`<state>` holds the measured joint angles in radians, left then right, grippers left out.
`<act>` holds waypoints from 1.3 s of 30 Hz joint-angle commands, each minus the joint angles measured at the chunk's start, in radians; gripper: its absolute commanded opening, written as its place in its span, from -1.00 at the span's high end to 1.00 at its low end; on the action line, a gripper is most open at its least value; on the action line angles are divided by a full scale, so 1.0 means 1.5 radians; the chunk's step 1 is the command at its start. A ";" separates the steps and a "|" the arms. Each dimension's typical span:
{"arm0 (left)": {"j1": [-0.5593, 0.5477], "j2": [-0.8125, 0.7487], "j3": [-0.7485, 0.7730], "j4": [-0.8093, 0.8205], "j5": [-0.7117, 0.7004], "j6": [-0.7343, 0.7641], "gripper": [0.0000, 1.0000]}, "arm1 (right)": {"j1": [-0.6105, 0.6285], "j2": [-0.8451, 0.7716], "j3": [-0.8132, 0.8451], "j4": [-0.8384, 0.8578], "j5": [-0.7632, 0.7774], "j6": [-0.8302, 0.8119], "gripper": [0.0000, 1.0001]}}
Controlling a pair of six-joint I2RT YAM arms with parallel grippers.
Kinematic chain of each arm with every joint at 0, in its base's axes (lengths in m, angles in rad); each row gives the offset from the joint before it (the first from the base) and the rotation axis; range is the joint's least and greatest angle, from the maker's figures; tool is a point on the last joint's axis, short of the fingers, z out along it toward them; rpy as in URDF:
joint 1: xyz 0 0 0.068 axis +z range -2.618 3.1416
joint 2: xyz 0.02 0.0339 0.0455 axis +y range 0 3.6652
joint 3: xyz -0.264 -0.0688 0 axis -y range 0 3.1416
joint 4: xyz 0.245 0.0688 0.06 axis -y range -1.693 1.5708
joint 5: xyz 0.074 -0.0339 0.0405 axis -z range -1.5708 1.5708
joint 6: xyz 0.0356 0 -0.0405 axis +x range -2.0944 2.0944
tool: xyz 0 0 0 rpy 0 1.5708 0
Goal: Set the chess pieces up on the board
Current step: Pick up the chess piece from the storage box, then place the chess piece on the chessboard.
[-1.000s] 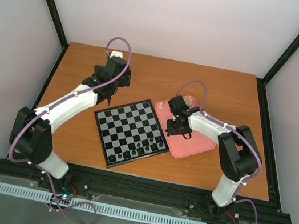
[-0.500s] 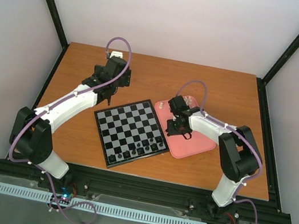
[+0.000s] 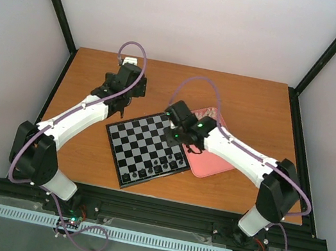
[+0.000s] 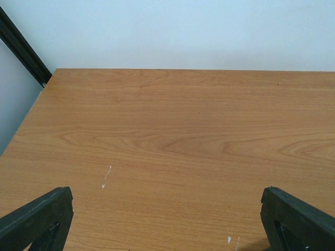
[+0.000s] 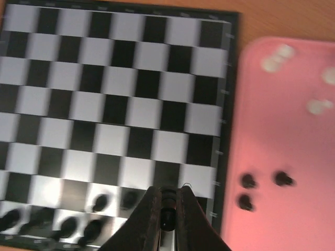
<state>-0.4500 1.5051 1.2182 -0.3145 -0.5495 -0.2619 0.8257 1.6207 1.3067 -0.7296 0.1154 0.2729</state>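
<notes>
right tool (image 5: pixel 167 210), clamped on a black piece (image 5: pixel 167 216), hangs over the board (image 5: pixel 131 94) near its edge row. lower it straight and upright, clear of the placed pieces (image 5: pixel 99 201) just to its left. the tray (image 5: pixel 282 120) lies to its right. left tool (image 4: pixel 166 209), fingers apart, hangs over the counter (image 4: pixel 167 130).

Left fingers (image 4: pixel 36 217) spread, right fingers (image 5: pixel 148 222) pinched

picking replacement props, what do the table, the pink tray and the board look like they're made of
Table: wood or wood-look laminate, matte; grain lines run across it.
Pink tray: probably moulded plastic; smooth, one even colour, rounded corner.
Board: thin flat sheet, maybe plastic or coated card; slightly glossy, with a pale sheen on the near squares.
</notes>
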 commanded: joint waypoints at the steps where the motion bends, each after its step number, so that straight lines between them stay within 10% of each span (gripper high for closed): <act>1: -0.006 -0.028 -0.001 0.005 -0.001 -0.003 -0.99 | 0.073 0.063 0.058 -0.017 -0.026 -0.008 0.94; 39: -0.006 -0.050 -0.020 0.014 0.008 -0.002 -1.00 | 0.170 0.221 0.070 -0.002 -0.101 0.009 0.94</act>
<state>-0.4500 1.4528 1.1862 -0.3122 -0.5449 -0.2619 1.0695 1.9423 1.4307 -0.7448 -0.0383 0.2775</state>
